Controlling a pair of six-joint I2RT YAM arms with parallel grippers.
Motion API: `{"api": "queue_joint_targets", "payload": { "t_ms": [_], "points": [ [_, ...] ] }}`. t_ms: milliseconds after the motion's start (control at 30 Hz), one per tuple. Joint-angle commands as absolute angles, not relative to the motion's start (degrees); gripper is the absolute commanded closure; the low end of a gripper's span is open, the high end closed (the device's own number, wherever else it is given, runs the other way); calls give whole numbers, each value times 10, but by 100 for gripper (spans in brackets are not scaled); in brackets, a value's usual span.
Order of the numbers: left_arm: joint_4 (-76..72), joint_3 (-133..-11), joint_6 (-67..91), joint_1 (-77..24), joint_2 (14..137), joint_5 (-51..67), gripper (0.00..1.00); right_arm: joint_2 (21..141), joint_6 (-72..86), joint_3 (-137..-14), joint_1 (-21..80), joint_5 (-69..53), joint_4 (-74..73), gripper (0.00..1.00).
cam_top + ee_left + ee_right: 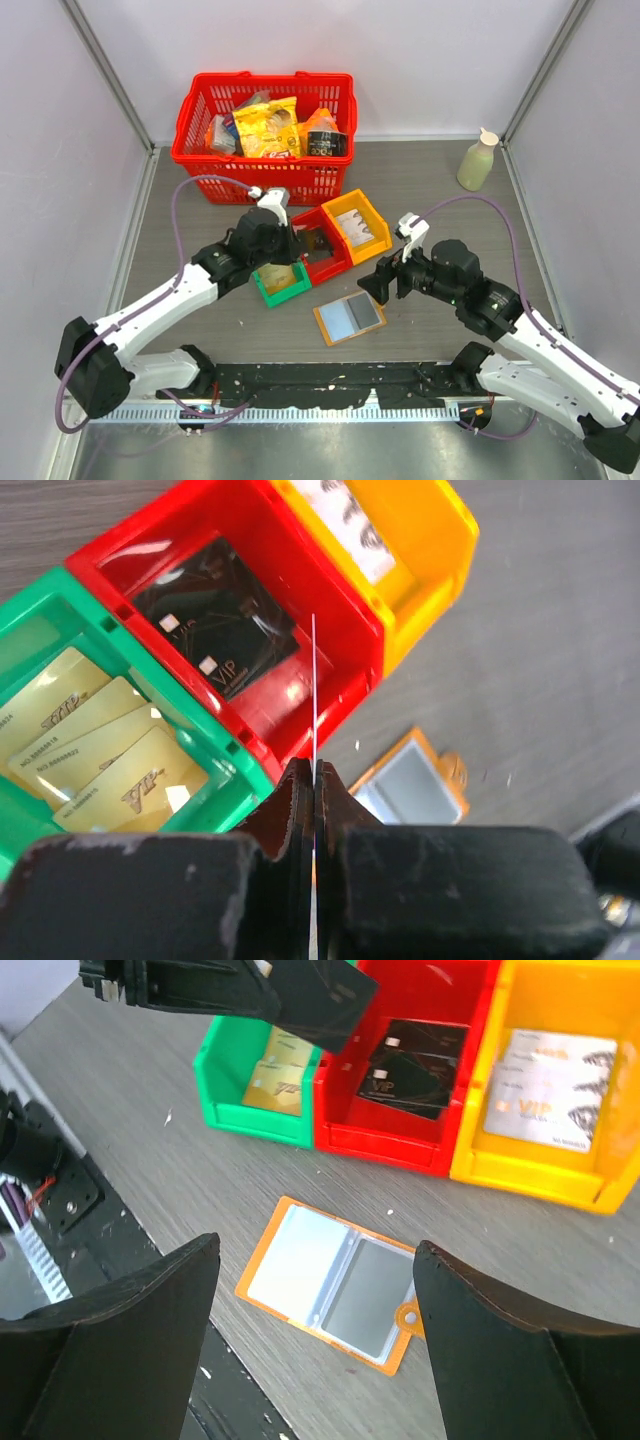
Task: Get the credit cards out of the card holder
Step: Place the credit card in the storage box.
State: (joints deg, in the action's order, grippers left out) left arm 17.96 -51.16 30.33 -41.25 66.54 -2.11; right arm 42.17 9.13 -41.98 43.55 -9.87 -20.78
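The main risk sits with the left gripper (314, 776). Its jaws are shut tight on a dark card (322, 1002), pinched along one edge only, with most of the card sticking out past the fingertips. With so little held, the card could swing or slip free. It hangs above the red bin (340, 630), where other black cards lie, but close to the wall shared with the green bin (50, 600) of gold cards. Let go from this height or a little off line, it could land on that wall, tip into the wrong bin or slide out onto the table (450, 200). The yellow bin (430, 540) of silver cards is further off and less of a worry.

The second risk is at the card holder (335, 1282). It lies open and flat near the middle of the table's near edge, just in front of the bins and touching none of them. The right gripper (315, 1248) hangs straight above it with its jaws spread wide and nothing in them. The holder shows between the two fingers. Coming down, the fingers could push the thin holder along the table rather than catch a card. I cannot tell whether its clear sleeves have any cards left.
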Motion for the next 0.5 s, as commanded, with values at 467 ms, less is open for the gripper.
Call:
{"api": "queue_joint_targets", "payload": {
  "t_ms": [467],
  "points": [
    [102, -646, 595, -404, 936, -150, 100, 394, 241, -364, 437, 17, -199, 18]
  ]
}}
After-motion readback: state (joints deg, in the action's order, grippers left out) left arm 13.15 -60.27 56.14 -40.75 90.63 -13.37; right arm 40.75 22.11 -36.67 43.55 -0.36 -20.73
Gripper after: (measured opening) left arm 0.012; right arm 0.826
